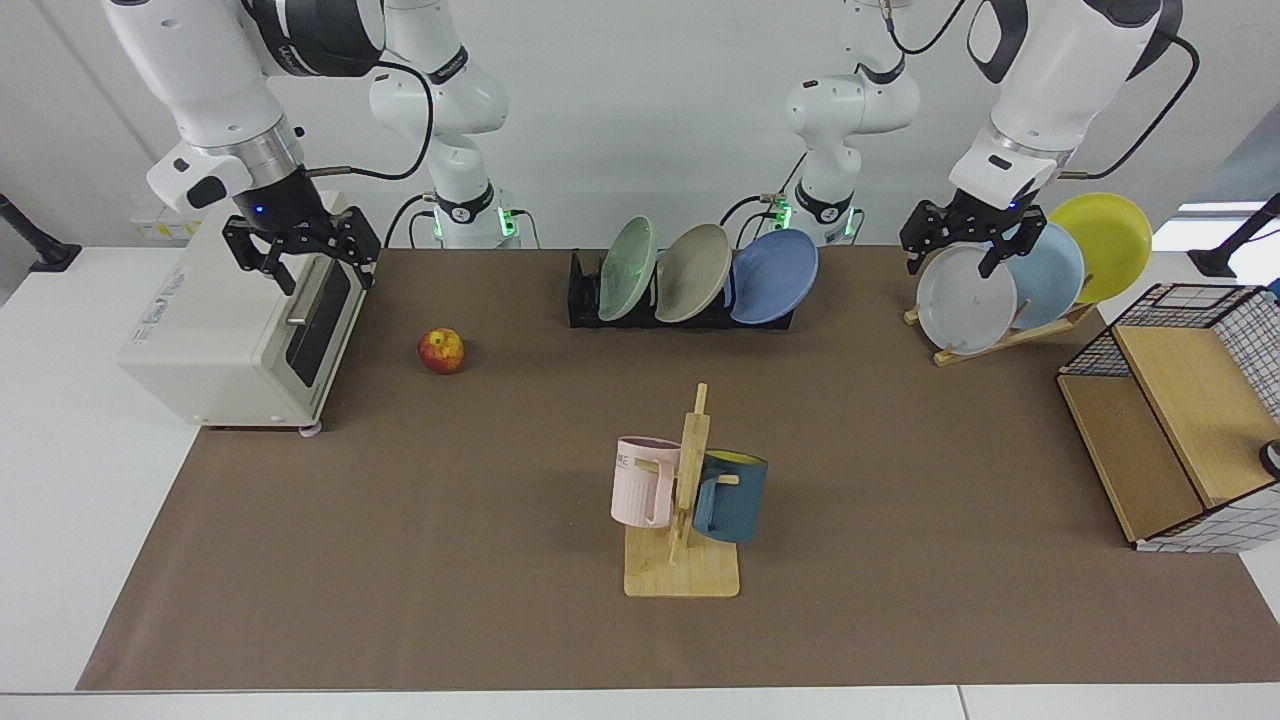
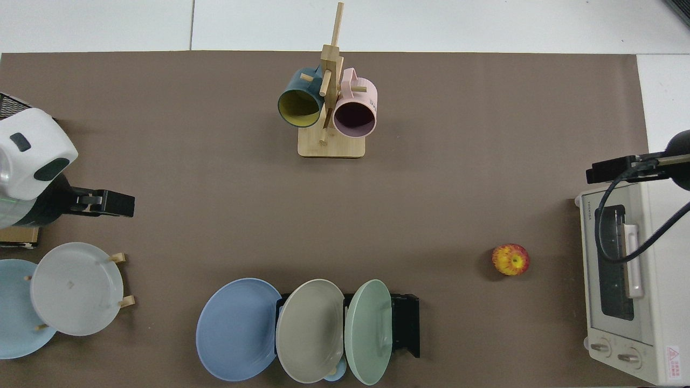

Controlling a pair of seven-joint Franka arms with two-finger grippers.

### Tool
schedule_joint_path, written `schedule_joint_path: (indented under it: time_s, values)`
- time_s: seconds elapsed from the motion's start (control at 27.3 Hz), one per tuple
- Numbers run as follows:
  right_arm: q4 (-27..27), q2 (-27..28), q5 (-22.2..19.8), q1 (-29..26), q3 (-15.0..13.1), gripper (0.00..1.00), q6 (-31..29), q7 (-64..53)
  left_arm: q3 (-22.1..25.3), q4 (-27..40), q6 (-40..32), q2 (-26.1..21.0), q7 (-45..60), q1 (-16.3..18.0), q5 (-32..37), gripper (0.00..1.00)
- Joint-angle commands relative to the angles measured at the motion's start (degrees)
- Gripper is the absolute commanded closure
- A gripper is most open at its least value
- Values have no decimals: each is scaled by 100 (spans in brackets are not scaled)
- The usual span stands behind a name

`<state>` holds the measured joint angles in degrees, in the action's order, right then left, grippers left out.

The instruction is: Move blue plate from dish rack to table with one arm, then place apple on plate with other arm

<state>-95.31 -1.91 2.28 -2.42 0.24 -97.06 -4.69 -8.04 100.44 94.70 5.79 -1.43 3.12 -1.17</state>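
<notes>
This is a robotics lab staged as a kitchen. Two white arms stand bolted behind a white worktop before a bare white wall. A brown sheet carries household props: a toaster oven, plates in a dish rack, and a mug tree.

A mug tree (pink mug, teal mug) stands mid-sheet; toaster oven far beside it, wire basket opposite.
</notes>
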Motion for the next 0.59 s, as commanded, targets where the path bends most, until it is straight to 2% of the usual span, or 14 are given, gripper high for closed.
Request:
schedule_joint_path:
  time_s: [0.0, 0.37, 0.55]
  values:
    - [13, -38, 26, -4, 11, 0, 46, 118, 84, 54, -22, -8, 11, -154, 91, 0]
    - [13, -47, 26, -4, 11, 0, 46, 118, -13, 300, -22, 45, 99, -250, 170, 0]
    - [13, -38, 26, -4, 11, 0, 46, 118, -162, 651, 39, 281, 169, -286, 345, 0]
